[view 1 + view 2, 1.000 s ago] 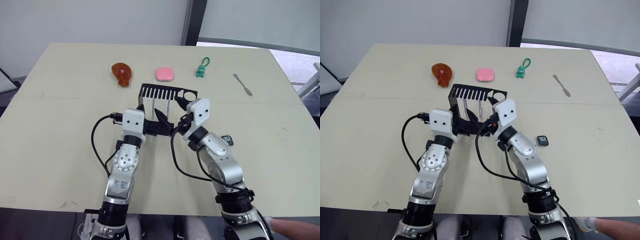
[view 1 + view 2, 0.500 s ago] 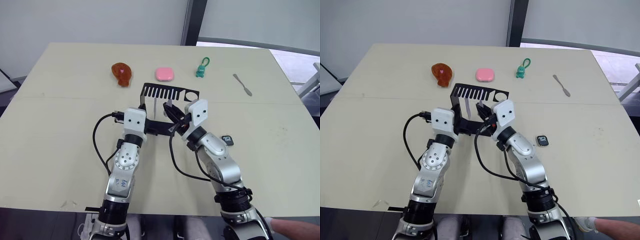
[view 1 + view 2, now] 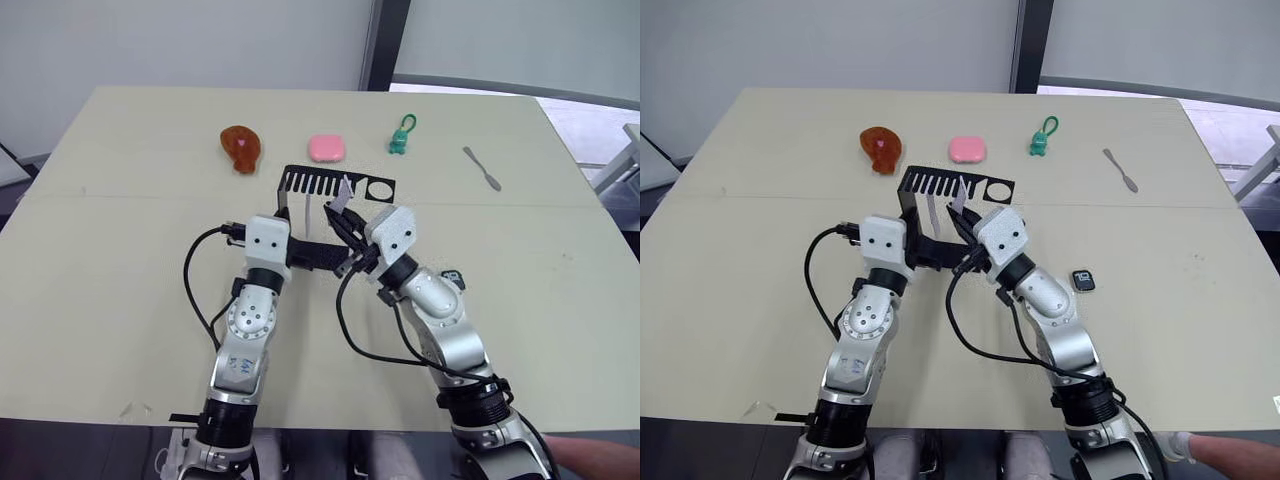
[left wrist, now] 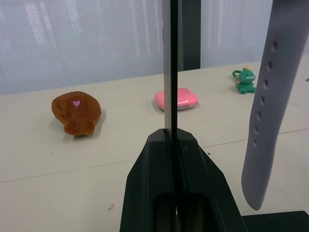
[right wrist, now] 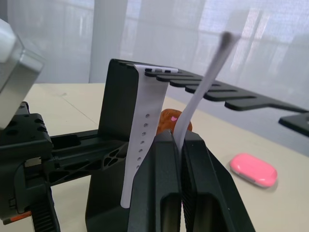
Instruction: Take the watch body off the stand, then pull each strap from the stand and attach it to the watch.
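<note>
Since a moment ago, the right gripper (image 5: pixel 177 145) has lifted one strap (image 5: pixel 207 84) up off the stand's (image 3: pixel 912 216) comb; its fingers pinch the strap's lower end. The left gripper (image 4: pixel 170 145) clamps the stand's upright. A holed strap (image 4: pixel 267 96) hangs there. Next, carry the strap to the watch body (image 3: pixel 1084 281), across open table on the right.

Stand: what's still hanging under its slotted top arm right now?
One holed strap hangs from the stand's top arm. The right gripper is shut on the other strap, pulled off it. The left gripper clamps the upright. The foot is only partly hidden by arms.
</note>
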